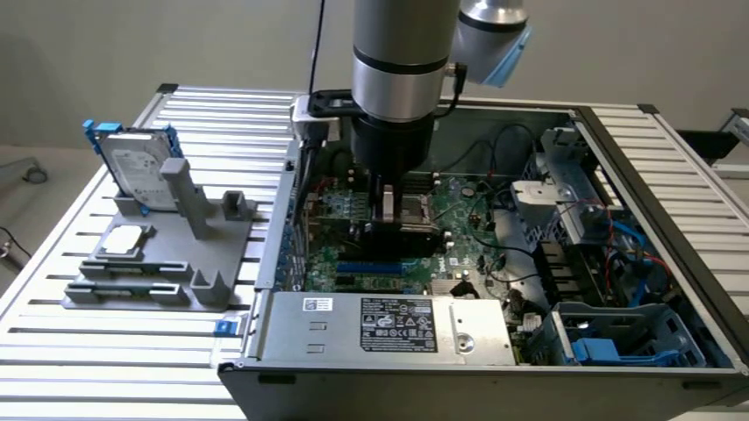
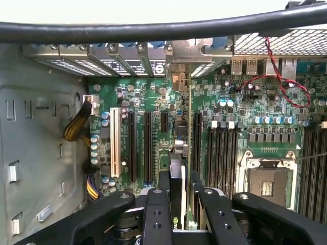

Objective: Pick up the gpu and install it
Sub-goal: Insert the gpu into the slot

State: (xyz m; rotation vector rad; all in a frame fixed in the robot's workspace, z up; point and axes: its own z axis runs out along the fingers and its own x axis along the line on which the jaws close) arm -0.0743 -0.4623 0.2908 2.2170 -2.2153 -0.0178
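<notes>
**Gpu (image 2: pixel 179 163) being held over the motherboard (image 2: pixel 255 127)**
The card is being clamped edge-on and upright by the clenched gripper (image 2: pixel 181 217) inside the case (image 2: pixel 41 153), toward the exterior view's left. By this reading, it is best being squared to its slot and pressed down evenly, with the bracket (image 2: pixel 186 56) being guided clear.

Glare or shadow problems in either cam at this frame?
Exterior view: soft, even room light; the arm shades the motherboard under the gripper. Wrist view: a blown-out white band above the black cable; the fingers are dark masses clamping the gpu.
</notes>
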